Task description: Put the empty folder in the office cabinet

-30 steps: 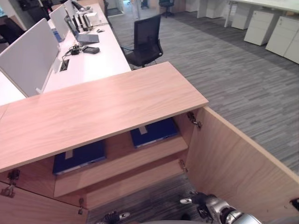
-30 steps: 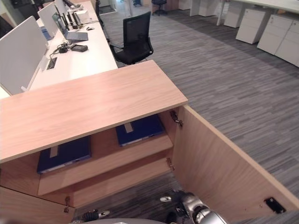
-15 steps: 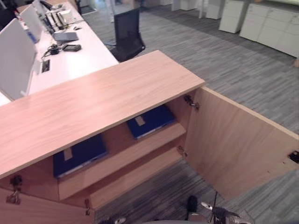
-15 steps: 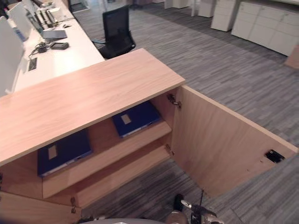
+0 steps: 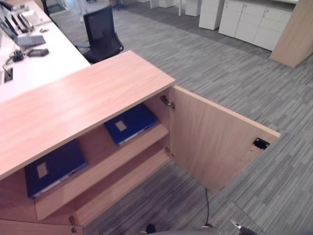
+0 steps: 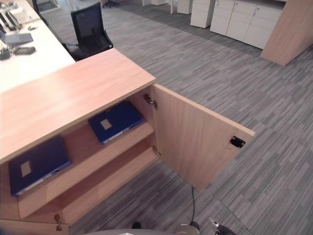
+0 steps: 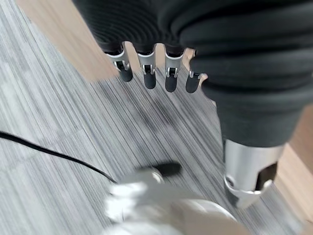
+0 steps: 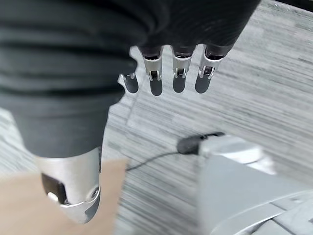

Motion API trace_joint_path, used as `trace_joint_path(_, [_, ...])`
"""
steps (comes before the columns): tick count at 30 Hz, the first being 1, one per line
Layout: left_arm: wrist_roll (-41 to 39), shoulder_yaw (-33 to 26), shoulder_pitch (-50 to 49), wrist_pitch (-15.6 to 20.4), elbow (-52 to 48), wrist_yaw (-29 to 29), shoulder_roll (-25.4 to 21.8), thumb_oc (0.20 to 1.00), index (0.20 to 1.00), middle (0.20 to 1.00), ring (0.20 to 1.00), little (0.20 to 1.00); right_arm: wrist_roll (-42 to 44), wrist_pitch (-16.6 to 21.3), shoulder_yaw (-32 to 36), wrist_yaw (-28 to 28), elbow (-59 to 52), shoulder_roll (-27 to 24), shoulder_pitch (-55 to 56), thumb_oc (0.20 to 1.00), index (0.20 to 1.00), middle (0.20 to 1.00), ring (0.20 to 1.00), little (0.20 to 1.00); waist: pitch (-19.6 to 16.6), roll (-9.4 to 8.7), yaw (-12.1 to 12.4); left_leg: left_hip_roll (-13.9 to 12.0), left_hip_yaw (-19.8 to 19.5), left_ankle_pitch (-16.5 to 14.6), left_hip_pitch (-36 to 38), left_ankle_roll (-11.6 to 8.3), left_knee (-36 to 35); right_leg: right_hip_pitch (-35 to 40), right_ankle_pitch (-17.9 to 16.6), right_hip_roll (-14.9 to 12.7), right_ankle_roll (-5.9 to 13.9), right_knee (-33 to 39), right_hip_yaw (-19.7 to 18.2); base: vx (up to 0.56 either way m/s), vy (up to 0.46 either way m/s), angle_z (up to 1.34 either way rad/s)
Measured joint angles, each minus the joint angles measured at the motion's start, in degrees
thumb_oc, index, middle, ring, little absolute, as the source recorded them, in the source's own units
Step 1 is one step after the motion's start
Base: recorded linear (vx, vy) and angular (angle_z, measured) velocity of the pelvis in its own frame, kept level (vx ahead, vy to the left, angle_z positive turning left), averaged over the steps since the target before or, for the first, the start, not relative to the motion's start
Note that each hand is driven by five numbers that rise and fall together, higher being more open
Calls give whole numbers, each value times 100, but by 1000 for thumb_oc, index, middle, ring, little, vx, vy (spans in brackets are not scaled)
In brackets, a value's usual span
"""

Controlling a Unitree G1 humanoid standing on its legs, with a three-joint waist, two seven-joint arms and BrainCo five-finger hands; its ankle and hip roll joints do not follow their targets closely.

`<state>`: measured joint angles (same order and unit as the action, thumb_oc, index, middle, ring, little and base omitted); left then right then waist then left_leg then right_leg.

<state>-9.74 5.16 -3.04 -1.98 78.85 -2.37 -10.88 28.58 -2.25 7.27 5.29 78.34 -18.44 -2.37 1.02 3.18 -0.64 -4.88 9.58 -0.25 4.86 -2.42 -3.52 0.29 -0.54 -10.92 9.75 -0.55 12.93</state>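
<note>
two blue folders (image 5: 131, 123) (image 5: 53, 166) lie inside the open cabinet (image 5: 88, 93).

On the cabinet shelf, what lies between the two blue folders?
Nothing lies there. In the left eye view, the left folder and the right folder lie flat on the same shelf, with only bare wood between them.
</note>
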Motion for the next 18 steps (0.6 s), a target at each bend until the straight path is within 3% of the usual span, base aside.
trace_joint_path(3, [-2, 45, 83, 24, -92, -98, 37, 1000, 1000, 1000, 1000, 1000, 182, 115, -79, 174, -741, -107, 22, 1000, 1000, 1000, 1000, 1000, -66, 39, -142, -350, 121, -36, -59, -72, 86, -17, -155, 406, -169, 298, -163, 131, -302, -51])
trace_joint_path(6, [-2, 57, 115, 61, -253, -103, 116, 1000, 1000, 1000, 1000, 1000, 179, 327, -163, 345, -1293, -288, 32, 1000, 1000, 1000, 1000, 1000, -110, 22, -205, -461, 81, -4, -51, -90, 92, 76, -340, 583, -299, 586, -301, 71, -153, -31])
trace_joint_path(9, [-2, 61, 132, 102, -422, -101, 201, 1000, 1000, 1000, 1000, 1000, 165, 360, -292, 472, -1826, -560, 90, 1000, 1000, 1000, 1000, 1000, -117, 42, -221, -529, -63, 10, -38, -97, 153, 83, -362, 665, -288, 596, -363, 67, -161, -15])
trace_joint_path(12, [0, 40, 118, 96, -477, -103, 206, 1000, 1000, 1000, 1000, 1000, -12, 509, -274, 658, -3258, -840, 218, 1000, 1000, 1000, 1000, 1000, -48, 105, -260, -558, -59, 11, -31, -96, 160, 64, -353, 696, -296, 598, -450, 50, -94, -11])
trace_joint_path(18, [-2, -74, 41, 34, -475, -101, 181, 1000, 1000, 1000, 1000, 1000, -287, 601, -298, 714, -3941, -931, 177, 1000, 1000, 1000, 1000, 1000, -40, 142, -231, -565, -63, -3, -10, -73, 152, 85, -322, 709, -279, 598, -448, 40, -74, 1])
